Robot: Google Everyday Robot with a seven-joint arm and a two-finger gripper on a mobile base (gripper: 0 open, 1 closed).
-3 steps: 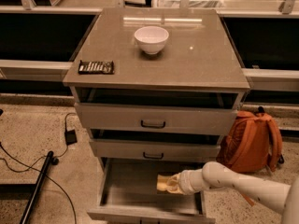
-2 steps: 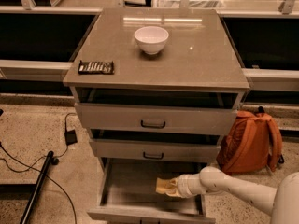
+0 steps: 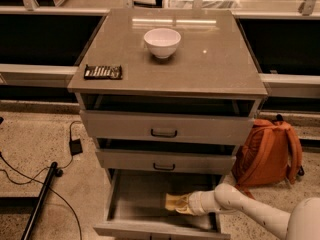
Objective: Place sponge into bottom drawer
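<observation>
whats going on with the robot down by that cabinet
A robot arm reaches in from the right into the open bottom drawer of the grey cabinet. Its tool is low inside the drawer, at the pale yellow sponge. Whether the sponge is let go yet cannot be told. A white bowl and a candy bar sit on top.

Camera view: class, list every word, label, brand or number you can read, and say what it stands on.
Wrapper on the cabinet: pale marks, too blurred to read.
Bowl, backpack: no text visible.
End effector, gripping the sponge in the bottom drawer: no markings visible.
</observation>
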